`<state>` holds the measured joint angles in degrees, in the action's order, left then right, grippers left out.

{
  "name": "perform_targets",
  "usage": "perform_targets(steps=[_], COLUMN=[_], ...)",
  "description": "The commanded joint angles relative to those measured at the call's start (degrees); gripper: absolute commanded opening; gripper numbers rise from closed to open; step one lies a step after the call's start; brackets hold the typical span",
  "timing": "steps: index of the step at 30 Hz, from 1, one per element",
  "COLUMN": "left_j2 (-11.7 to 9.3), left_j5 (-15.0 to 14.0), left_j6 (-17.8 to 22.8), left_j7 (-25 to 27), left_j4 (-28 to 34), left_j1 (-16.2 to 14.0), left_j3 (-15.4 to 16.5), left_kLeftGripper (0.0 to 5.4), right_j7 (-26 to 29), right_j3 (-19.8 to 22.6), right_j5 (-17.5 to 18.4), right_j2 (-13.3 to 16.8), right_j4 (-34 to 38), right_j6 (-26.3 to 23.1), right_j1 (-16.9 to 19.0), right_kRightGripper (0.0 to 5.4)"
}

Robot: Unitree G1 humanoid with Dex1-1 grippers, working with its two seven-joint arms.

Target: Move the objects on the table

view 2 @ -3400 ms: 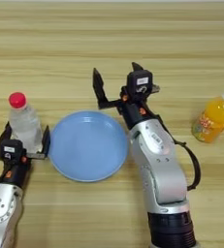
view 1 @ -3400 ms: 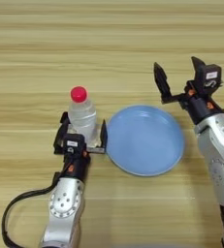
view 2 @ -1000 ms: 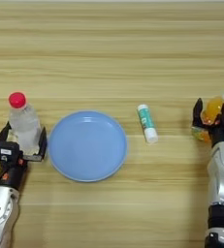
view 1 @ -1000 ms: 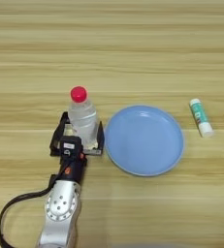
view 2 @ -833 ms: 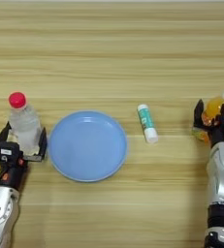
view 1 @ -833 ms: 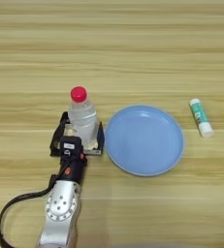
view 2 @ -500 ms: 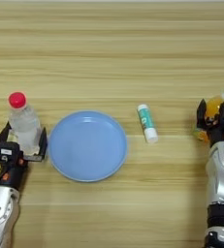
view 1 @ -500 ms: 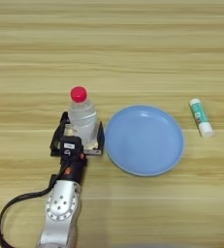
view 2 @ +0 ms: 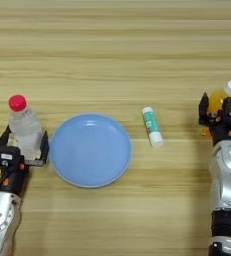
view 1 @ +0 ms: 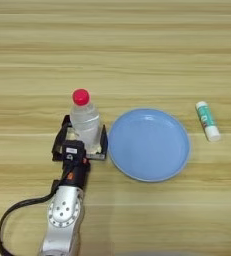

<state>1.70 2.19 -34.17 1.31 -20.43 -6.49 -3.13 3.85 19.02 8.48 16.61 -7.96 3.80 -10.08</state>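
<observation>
Two bottles are being dealt with at once, one by each arm, and only the orange one is lifted off the worktop [view 1: 137, 45] so far.

Nearest the camera, the left gripper [view 1: 80, 145] is being held around the foot of the clear bottle [view 1: 86, 123], which is standing upright with its red cap on, just left of the light-blue plate [view 1: 182, 155]. One black finger is sitting on each side of the bottle's base, but whether the jaws are clenched on it cannot be told.

At the right edge, seen in the right eye view alone, the right gripper [view 2: 218, 111] is being held against the orange bottle [view 2: 218, 100], whose white cap is showing above the wrist housing. The bottle is largely being hidden by that housing, but the jaws are clenched on it.

Between plate and right arm, the glue stick [view 2: 152, 126] is lying flat and untouched.

The right grasp is judged to be complete, while whether the left one is cannot be told; lifting and carrying of the clear bottle are being left to do, and nothing is lying in the plate so far.
</observation>
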Motion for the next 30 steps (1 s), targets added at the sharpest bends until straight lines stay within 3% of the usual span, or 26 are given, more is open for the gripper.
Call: perform_targets(steps=[1,5,13,22,30], left_j2=[0.41,0.55,0.53,0.62,0.73], left_j5=[0.53,0.65,0.59,0.50,0.58], left_j6=[-0.07,0.03,-0.27,-0.30,-0.28], left_j7=[-0.46,-0.79,-0.98,-1.18,-1.37], left_j4=[-0.56,-0.80,-1.39,-1.37,-1.21], left_j1=[0.00,0.06,0.37,0.30,0.21], left_j3=[-0.22,-0.17,-0.16,-0.09,-0.18], left_kLeftGripper=[5.40,5.40,5.40,5.40,5.40], right_j7=[-0.87,-0.73,1.61,2.62,3.71], right_j3=[-1.51,-3.67,-15.09,-24.54,-29.02], right_j5=[0.18,0.66,0.25,-2.75,-4.56], right_j2=[-1.17,-2.59,-7.98,-11.72,-13.45], right_j4=[8.10,14.97,24.14,24.89,22.03], right_j6=[-2.64,-5.68,-11.43,-12.85,-12.51], right_j1=[0.76,1.96,4.28,4.62,4.96], right_kRightGripper=[3.54,3.54,3.54,3.54,3.54])
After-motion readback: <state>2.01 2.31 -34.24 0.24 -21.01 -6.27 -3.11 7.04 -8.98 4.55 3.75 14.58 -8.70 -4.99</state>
